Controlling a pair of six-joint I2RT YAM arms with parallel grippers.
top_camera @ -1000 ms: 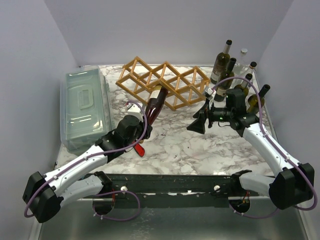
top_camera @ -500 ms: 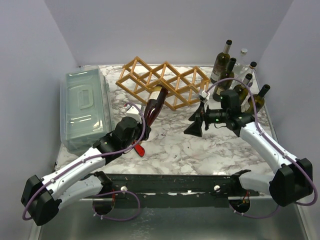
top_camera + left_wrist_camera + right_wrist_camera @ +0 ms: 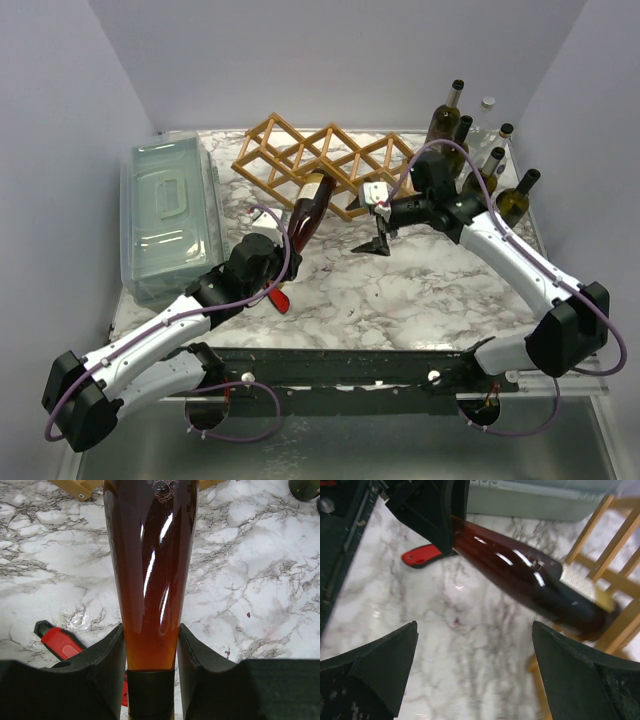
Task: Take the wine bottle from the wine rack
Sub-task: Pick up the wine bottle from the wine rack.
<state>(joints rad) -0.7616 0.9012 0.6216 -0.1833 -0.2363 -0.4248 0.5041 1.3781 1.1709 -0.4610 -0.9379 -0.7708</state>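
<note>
A dark amber-red wine bottle lies with its base in a front cell of the tan wooden lattice wine rack and its neck pointing toward me. My left gripper is shut on the bottle's neck; in the left wrist view both black fingers press the neck of the bottle. My right gripper is open and empty, hovering just right of the bottle and in front of the rack. The right wrist view shows the bottle, the rack slats and my open gripper.
A clear lidded plastic bin stands at the left. Several upright bottles stand at the back right. A red-handled tool lies on the marble table under my left gripper; it also shows in the left wrist view.
My right arm has swung left and back toward the rack and bottle, its gripper staying open. The left gripper and the bottle have barely moved.
</note>
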